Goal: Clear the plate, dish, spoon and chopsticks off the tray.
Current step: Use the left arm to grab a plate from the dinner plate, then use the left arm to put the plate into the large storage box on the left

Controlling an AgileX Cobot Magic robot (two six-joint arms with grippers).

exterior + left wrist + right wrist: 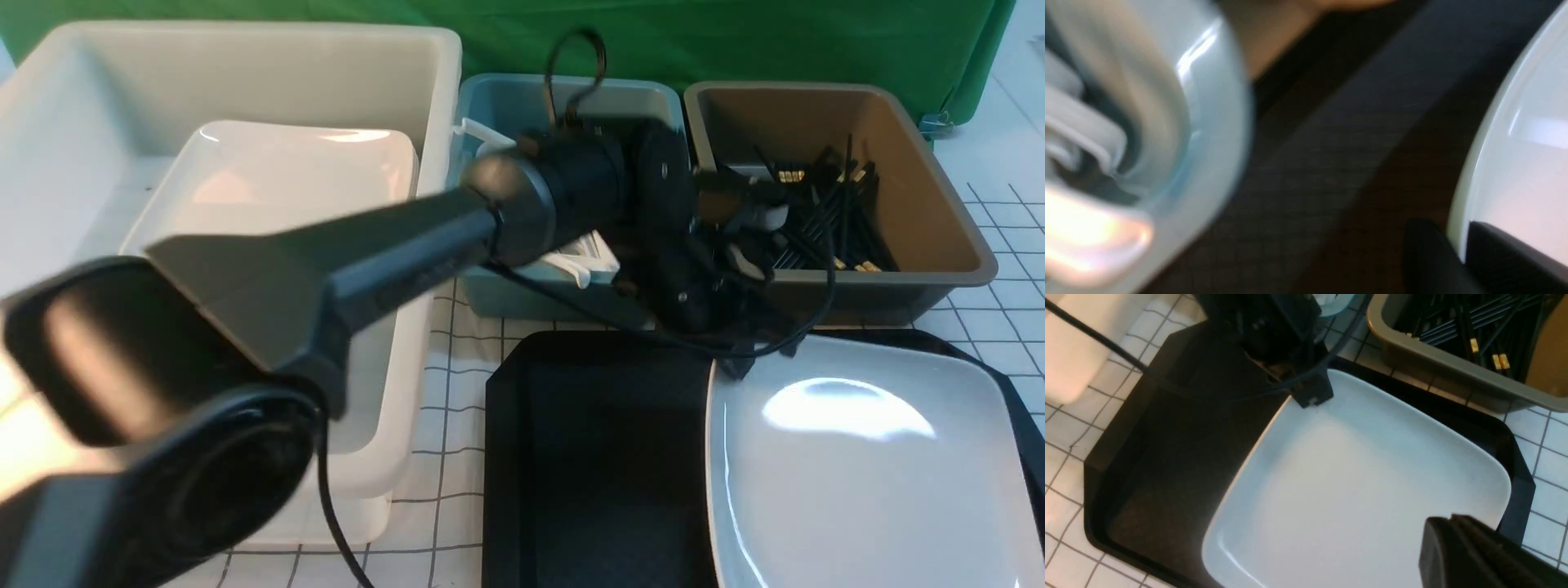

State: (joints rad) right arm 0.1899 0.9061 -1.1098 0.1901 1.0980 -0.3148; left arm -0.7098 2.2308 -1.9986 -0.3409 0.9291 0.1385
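The white squarish plate lies on the right half of the black tray. My left gripper reaches across to the plate's far left corner. In the left wrist view it is closing on the plate's rim, one finger above and one below. The right wrist view shows the same closing by the left gripper on the plate. My right gripper hovers shut and empty over the plate's near right corner. No dish is in view.
A big white tub at the left holds another white plate. A blue tub behind the tray holds white spoons. A brown tub at the back right holds black chopsticks. The tray's left half is bare.
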